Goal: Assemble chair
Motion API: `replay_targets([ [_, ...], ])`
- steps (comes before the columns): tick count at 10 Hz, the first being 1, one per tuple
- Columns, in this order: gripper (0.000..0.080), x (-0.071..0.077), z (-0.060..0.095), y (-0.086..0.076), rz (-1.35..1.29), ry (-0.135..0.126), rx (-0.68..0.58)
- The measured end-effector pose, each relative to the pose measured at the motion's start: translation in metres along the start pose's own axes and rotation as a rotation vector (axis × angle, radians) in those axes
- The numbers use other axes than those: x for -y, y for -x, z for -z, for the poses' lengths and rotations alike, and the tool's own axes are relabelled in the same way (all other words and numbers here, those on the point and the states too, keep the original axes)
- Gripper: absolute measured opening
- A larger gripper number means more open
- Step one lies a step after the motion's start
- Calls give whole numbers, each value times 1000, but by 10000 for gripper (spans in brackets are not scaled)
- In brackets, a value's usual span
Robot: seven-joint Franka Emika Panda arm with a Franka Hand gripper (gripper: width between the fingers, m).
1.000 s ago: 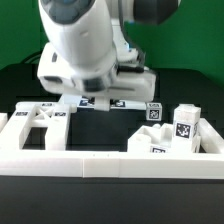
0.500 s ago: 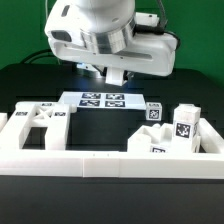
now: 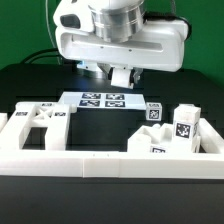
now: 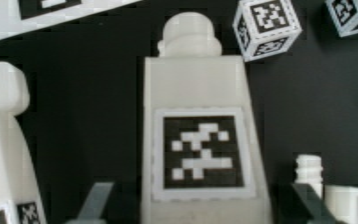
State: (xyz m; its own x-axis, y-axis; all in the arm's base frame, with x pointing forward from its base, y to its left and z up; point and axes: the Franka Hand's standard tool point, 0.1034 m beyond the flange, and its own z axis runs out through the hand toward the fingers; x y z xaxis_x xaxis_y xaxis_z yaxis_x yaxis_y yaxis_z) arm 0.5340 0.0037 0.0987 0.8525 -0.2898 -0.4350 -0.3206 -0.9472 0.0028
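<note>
— Where do we have the chair leg (image 4: pixel 197 110), and which way does it point?
— We hold it raised above the black table (image 3: pixel 100 128). Its long axis runs across the way the claw (image 4: pixel 202 195) points, rounded peg end farthest away, tag face toward the wrist camera.
— And around us?
— The marker board (image 3: pixel 103 99) lies below. The seat (image 3: pixel 40 120) and slotted blocks (image 3: pixel 182 126) sit inside the white border wall (image 3: pixel 110 160), with a green backdrop (image 3: pixel 205 40) behind.
— The claw?
— About a third open, fingers (image 4: pixel 311 185) clamped on the leg's sides.
</note>
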Motion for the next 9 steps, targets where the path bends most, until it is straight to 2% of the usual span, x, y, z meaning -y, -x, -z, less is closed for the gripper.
replay_targets([
  [1, 287, 5, 8, -2, 7, -12, -78],
  [4, 287, 11, 7, -9, 20, -36, -307],
  [6, 287, 15, 9, -18, 46, -41, -453],
  [9, 287, 13, 36, -41, 99, -39, -628],
])
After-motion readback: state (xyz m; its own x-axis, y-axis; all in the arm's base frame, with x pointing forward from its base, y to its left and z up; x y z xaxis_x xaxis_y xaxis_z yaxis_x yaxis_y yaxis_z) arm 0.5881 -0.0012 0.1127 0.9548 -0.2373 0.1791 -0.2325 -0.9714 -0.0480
